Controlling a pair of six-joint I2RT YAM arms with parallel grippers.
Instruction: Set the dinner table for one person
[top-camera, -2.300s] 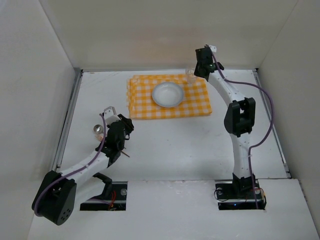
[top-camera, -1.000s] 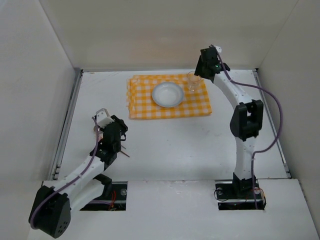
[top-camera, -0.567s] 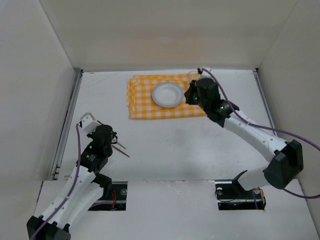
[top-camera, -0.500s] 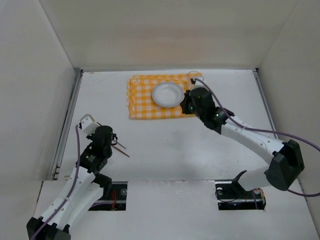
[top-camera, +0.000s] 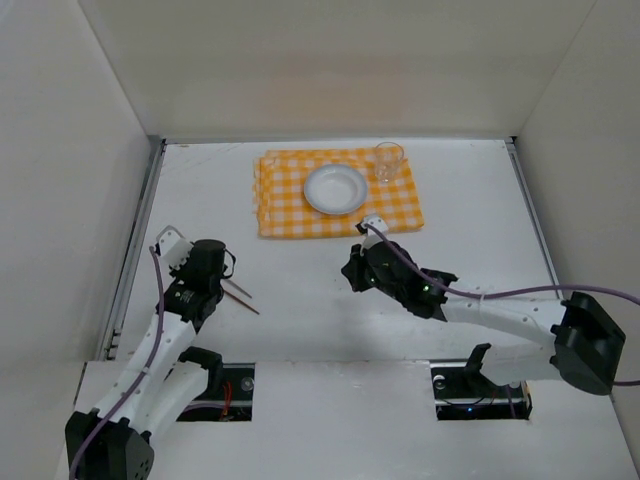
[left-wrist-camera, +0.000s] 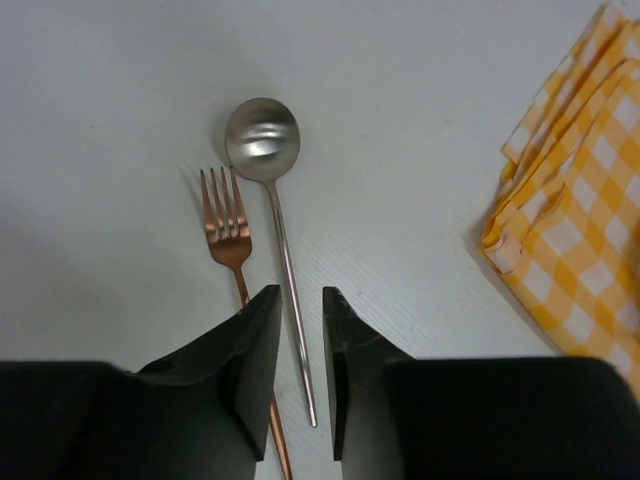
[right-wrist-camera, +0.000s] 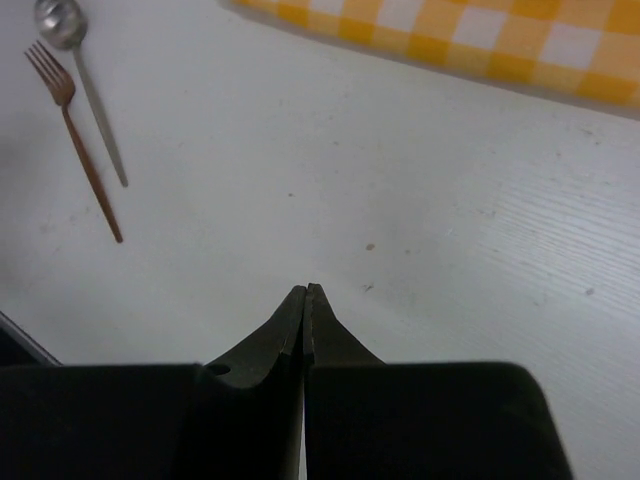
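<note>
Pulls right gripper (right-wrist-camera: 305, 290) back from the cloth (top-camera: 300, 215) to the middle of the dinner table (top-camera: 480, 220), tips pressed together, empty. Leaves glass (top-camera: 388, 161) upright on cloth's far right corner, near plate (top-camera: 335, 189). Holds left gripper (left-wrist-camera: 300, 292) over fork (left-wrist-camera: 228, 225) and spoon (left-wrist-camera: 262, 140), side by side on table left of cloth; fingers slightly parted, probably touching neither.
</note>
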